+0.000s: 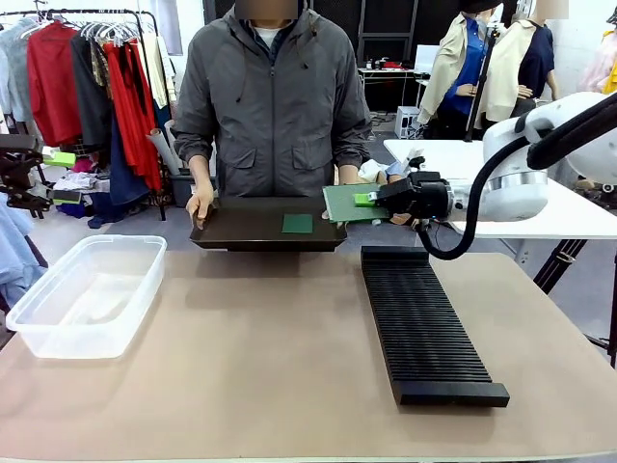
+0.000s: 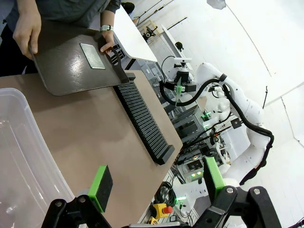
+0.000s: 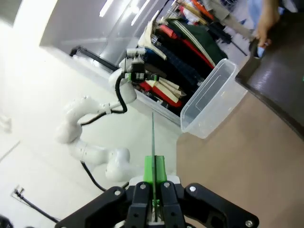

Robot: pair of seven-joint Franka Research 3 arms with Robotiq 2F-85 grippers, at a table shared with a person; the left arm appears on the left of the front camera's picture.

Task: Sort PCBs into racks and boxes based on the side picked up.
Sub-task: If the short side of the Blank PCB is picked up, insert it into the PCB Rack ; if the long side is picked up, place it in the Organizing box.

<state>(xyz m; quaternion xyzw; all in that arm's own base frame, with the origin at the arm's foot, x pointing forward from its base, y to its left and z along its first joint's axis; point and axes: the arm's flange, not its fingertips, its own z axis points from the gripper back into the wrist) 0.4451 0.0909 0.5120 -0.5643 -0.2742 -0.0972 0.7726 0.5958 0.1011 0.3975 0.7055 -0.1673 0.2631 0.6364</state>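
Clothing is hanging from a rail at the room's far left, and a white table is standing behind on the right. In the foreground a plain tan table is spreading across the front view, matte and unmarked. A clear tub is sitting at its left edge, and a long black rack is lying on its right half, running from the far side toward the robot.

At the far edge a person is holding a dark flat tray with both hands, one hand gripping its left end. One PCB is lying flat on the tray.

The right gripper is pinching another PCB between pressed-together jaws, carrying it in the air just beside the tray's right end, above the rack's far end; the right wrist view is showing this board edge-on.

The left gripper is hanging with its jaws spread wide, gripping nothing, above the table's near-left area beside the tub.
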